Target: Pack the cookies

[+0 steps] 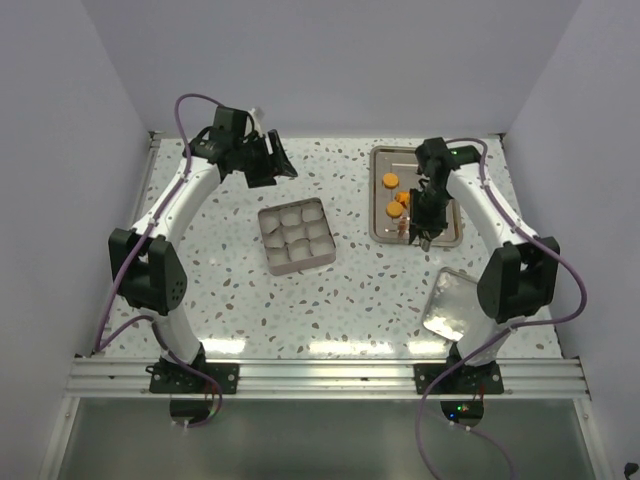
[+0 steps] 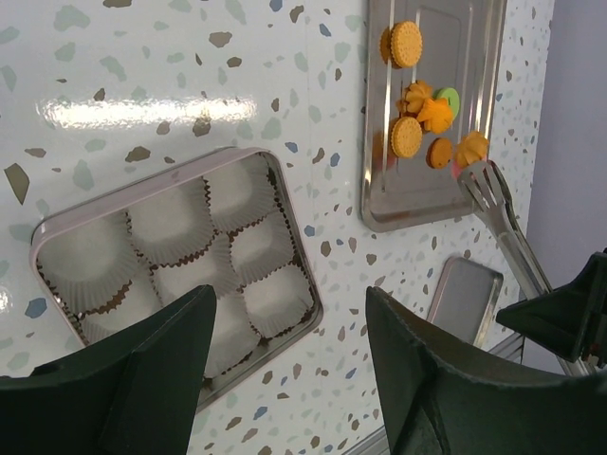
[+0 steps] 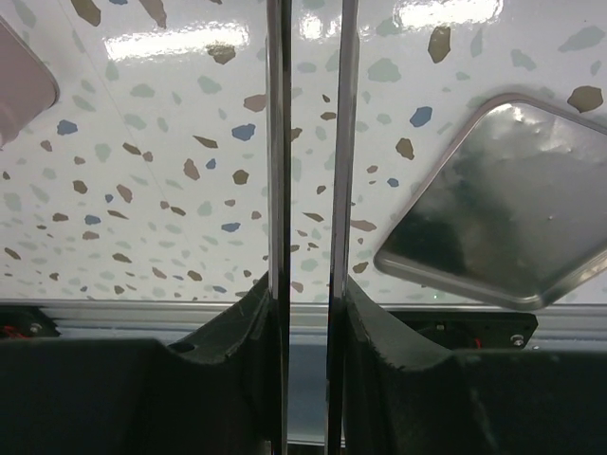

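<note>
1. Right hand (image 1: 425, 222) is your working hand: it hangs over the steel tray (image 1: 452, 160) at the far right of the worktop (image 1: 360, 290), clenched on a pair of tongs (image 3: 305, 190) whose two blades run close together and parallel.
2. Cookies (image 2: 417, 114) lie in a loose cluster on that tray: orange sandwich rounds, orange swirls, one green disc (image 2: 448, 98).
3. Watch the key relation. In the left wrist view the tong tips (image 2: 482, 182) sit just beside the cluster's near edge, next to an orange swirl with a pink disc showing under it (image 2: 471, 148). Whether the tips already pinch one, you cannot tell from these views.
4. Tongs point along the tray's long axis, so the cookies lie straight ahead of the tips and slightly toward the tin side.
5. Tin (image 1: 296, 236) sits mid-worktop, left of the tray and well apart from it, all nine paper cups (image 2: 180, 223) showing white and unfilled. Packing looks barely begun.
6. Left hand (image 1: 265, 155) hovers released, fingers spread wide, just behind the tin near its back-left corner, holding nothing. It is nearer the tin, but your right hand is far nearer the cookies.
7. Tin lid (image 1: 448, 305) lies near the right arm's base, out of the carry path.
8. Next, you would likely nip one cookie flat, lift, and swing left to a cup.
</note>
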